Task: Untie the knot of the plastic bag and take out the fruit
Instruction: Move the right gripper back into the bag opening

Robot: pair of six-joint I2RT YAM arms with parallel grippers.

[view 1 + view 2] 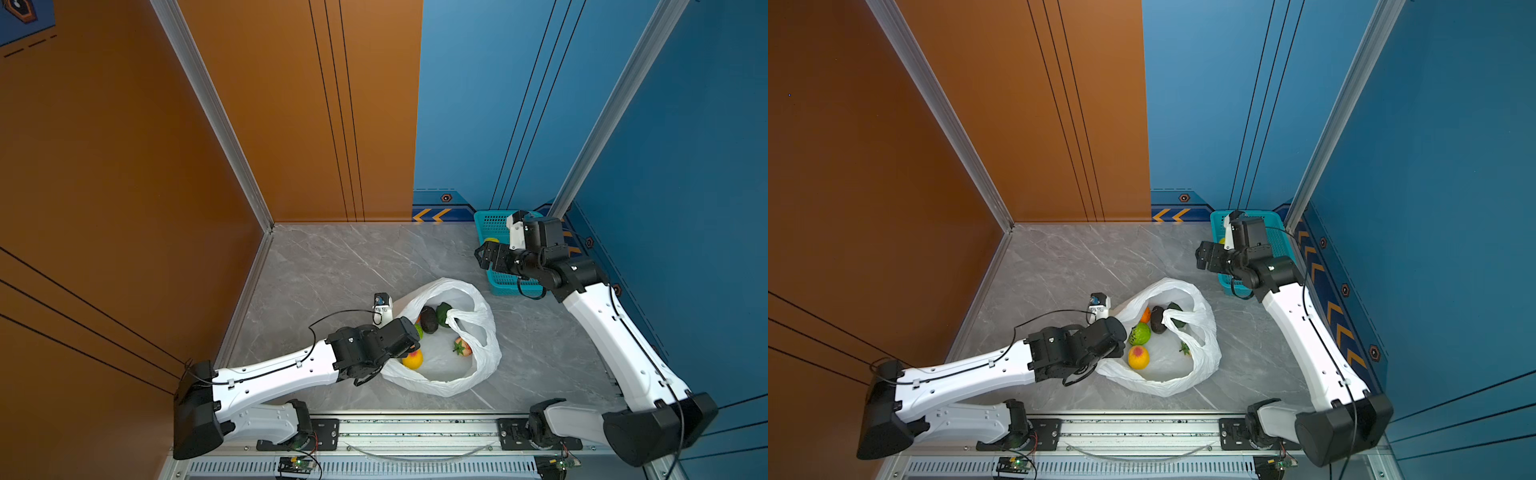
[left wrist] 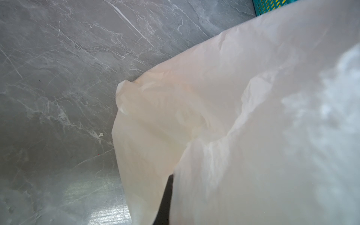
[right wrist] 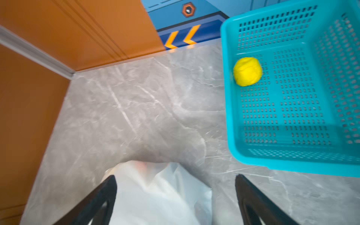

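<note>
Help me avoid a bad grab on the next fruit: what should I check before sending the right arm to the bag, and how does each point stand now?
1. Right gripper open and empty: ok.
2. Plastic bag mouth spread open, no knot closing it: ok.
3. Left gripper shut at the bag's rim, apparently pinching plastic: ok, though the grip is mostly hidden.
4. Fruit exposed: the black avocado-like fruit and peach-coloured fruit lie uncovered: ok. A handle loop crosses the dark green fruit: not ok.
5. Yellow fruit lies inside the teal basket, with room left: ok.
</note>
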